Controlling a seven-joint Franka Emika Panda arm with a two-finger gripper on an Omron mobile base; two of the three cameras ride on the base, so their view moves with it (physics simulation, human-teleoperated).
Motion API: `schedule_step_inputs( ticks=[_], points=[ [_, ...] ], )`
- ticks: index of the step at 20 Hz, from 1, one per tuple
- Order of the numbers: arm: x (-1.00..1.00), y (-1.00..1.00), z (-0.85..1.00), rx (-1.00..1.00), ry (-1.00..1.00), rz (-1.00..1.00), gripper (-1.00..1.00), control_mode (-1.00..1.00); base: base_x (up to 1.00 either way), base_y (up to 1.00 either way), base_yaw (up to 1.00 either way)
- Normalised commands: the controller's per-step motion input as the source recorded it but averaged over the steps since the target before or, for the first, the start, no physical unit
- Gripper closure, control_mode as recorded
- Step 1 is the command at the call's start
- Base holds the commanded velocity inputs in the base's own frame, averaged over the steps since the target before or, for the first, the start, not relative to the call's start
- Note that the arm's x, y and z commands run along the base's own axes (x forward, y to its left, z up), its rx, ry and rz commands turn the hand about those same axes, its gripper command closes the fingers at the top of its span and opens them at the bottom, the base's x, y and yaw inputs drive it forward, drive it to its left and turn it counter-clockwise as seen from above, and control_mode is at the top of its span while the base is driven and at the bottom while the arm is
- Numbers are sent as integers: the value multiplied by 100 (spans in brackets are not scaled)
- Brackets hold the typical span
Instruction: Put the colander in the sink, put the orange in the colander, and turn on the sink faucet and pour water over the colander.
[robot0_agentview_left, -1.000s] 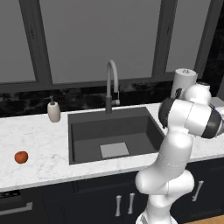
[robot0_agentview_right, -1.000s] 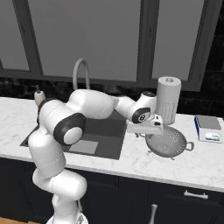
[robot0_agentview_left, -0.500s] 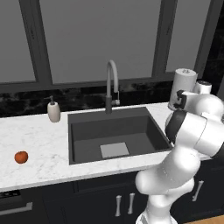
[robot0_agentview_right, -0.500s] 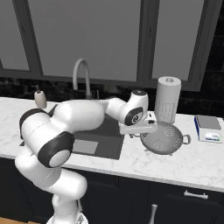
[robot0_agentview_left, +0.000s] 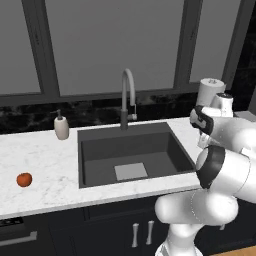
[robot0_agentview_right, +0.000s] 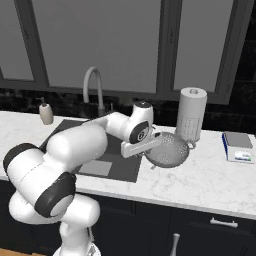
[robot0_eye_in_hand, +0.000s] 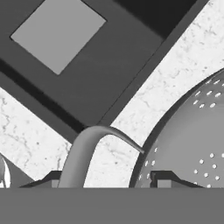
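Your gripper (robot0_agentview_right: 154, 145) is clamped on a loop handle of the round silver-grey perforated metal colander (robot0_agentview_right: 168, 149), lifted beside the dark rectangular sink (robot0_agentview_left: 131, 155), so nothing is done yet: small orange (robot0_agentview_left: 24, 179) waits on the counter, grey gooseneck faucet (robot0_agentview_left: 128, 98) untouched.

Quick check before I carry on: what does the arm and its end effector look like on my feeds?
The arm is glossy white, built of rounded, bulbous segments with dark grey bands at the joints. A round dark disc with a small mark sits on the wrist. The end effector has a boxy white body with two small dark finger tips. No cables show.
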Motion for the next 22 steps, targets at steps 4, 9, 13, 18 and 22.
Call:
schedule_step_inputs(
  ticks=[4, 9, 13, 18, 22],
  points=[
    [-27, 85, 0, -7, 0, 45, 100, -100, 0, 0, 0],
    [-17, 83, 0, -5, 3, 44, 100, -100, 0, 0, 0],
    [-5, 72, 0, -3, 3, 48, 100, -100, 0, 0, 0],
    [-1, 47, 0, 0, 1, 55, 100, -100, 0, 0, 0],
    [11, 33, 0, 0, 3, 57, 100, -100, 0, 0, 0]
  ],
)
